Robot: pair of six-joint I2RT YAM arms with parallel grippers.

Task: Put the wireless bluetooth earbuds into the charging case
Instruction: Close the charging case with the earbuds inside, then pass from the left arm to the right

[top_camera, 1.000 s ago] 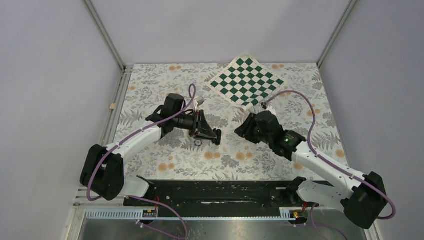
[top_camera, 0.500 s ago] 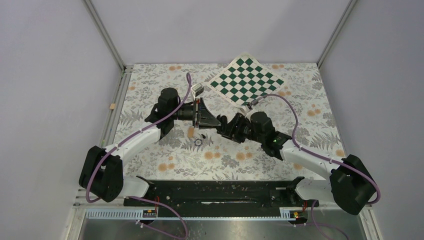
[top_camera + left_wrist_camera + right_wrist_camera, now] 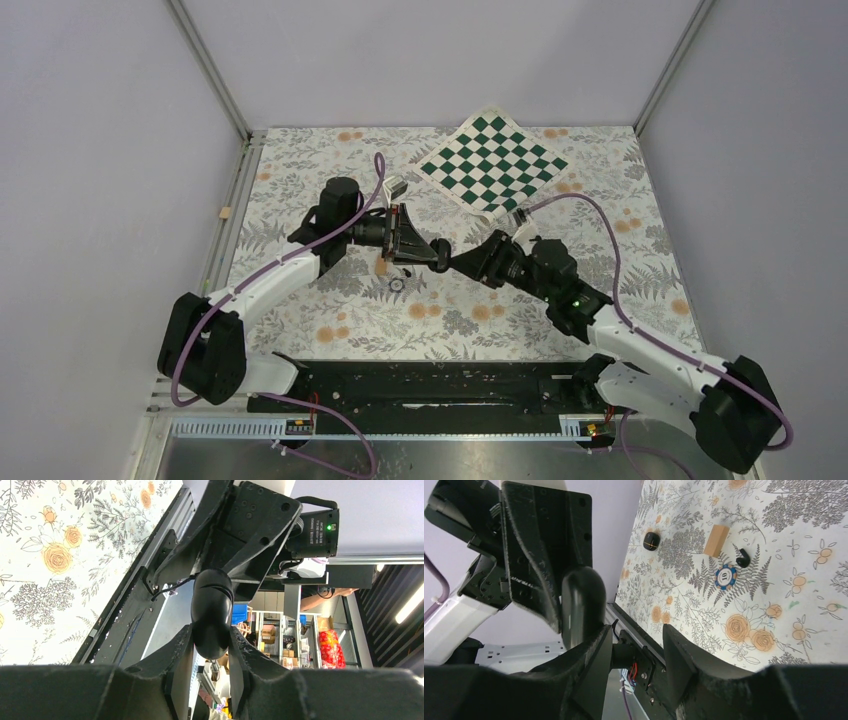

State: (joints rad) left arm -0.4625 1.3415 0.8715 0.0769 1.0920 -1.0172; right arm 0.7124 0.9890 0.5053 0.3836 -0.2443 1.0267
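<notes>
- Charging case, small black rounded oval shell: clamped lengthwise between the closed-in fingers of the left gripper, held above the floral-patterned counter.
- Right gripper: fingers parted with nothing between them. The case's end sits just beside one fingertip; contact cannot be told.
- Earbud, tiny glossy black: lying on the counter near a blue-and-white round chip.
- Squarish black object with gold lines: on the counter beyond a tan wooden block.
</notes>
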